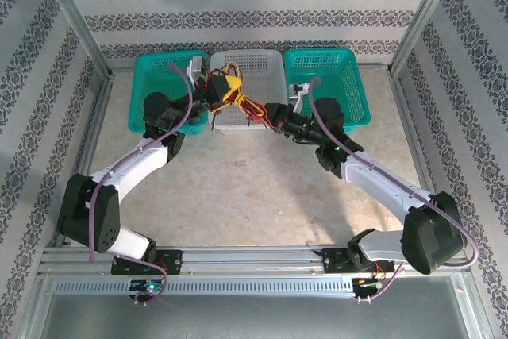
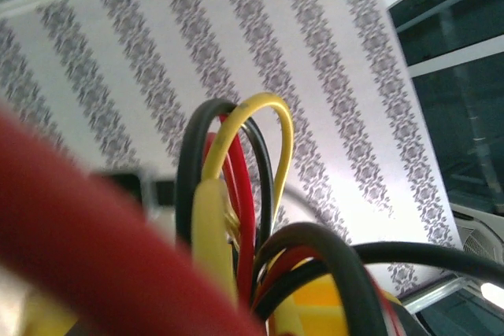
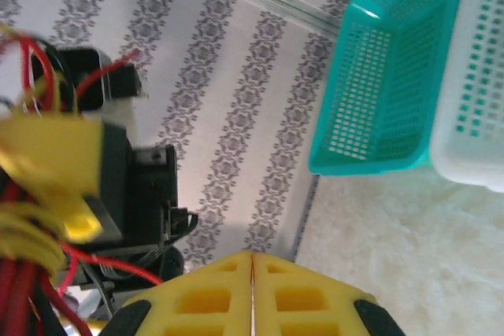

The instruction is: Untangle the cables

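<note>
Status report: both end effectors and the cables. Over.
Left end effector shut on cables. Right end effector shut, hold unclear. Cables bunched between them over white basket. No obstruction seen.

White wallpaper (image 1: 238, 17) striped with bands of dark floral ornament covers the back and side walls. Silver aluminium frame posts (image 1: 77, 21) rise at the corners. The tabletop (image 1: 254, 188) is mottled beige and softly shadowed beneath the right arm, and a metal rail (image 1: 254, 253) borders its near edge.

Three baskets stand side by side along the far edge of the table (image 1: 254, 188): left basket (image 1: 155, 77), middle basket (image 1: 266, 77), right basket (image 1: 333, 77). The cables (image 1: 238, 101) hang over the middle basket's near half, with the left gripper (image 1: 213, 91) at their left end and the right gripper (image 1: 270, 113) just right of them.
</note>
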